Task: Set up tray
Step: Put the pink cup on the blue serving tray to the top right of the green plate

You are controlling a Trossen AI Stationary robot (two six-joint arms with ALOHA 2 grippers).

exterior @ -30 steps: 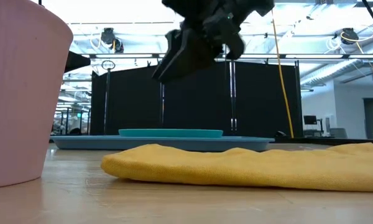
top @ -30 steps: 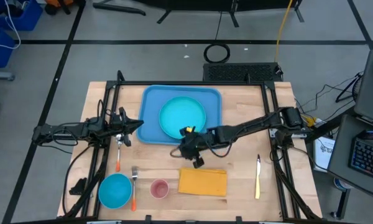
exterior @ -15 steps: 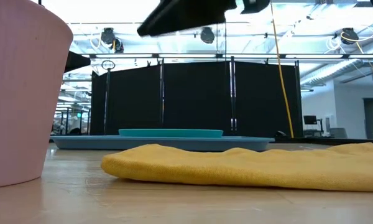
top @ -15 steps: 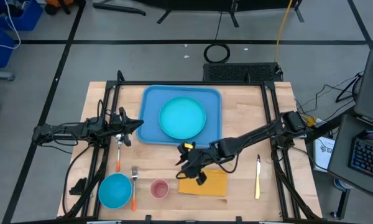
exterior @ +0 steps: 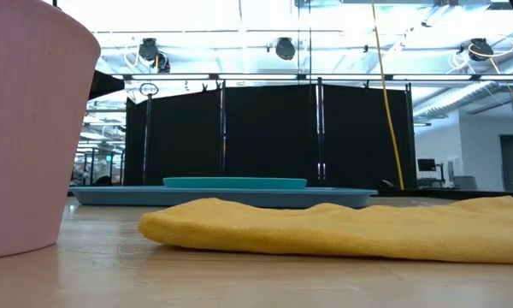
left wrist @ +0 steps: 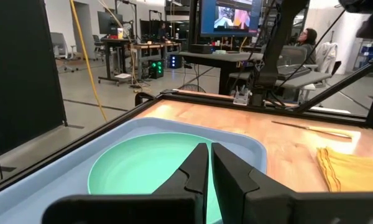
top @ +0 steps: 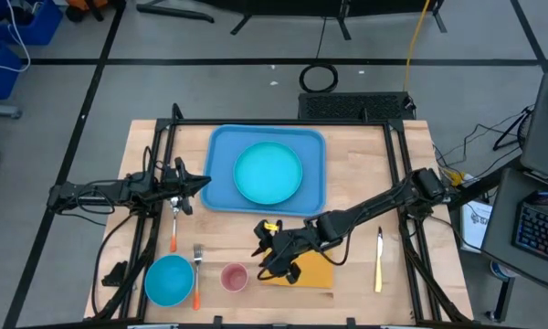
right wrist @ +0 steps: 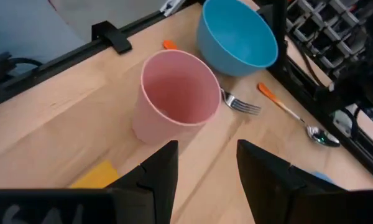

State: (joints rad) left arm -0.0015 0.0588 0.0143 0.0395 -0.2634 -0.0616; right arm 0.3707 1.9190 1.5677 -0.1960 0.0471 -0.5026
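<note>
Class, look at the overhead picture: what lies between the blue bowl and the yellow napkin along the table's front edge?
In the high view, the pink cup stands between the blue bowl and the yellow napkin, with the orange-handled fork beside the bowl.

A robotics lab. Black partition screens (exterior: 269, 137) stand mid-frame under ceiling lights (exterior: 282, 47). Monitors (left wrist: 227, 17) and desks (left wrist: 143, 46) fill the upper background.

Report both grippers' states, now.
Left gripper: shut, holding nothing, beside the tray.
Right gripper: open, empty, above the napkin's left end, facing the pink cup.
</note>
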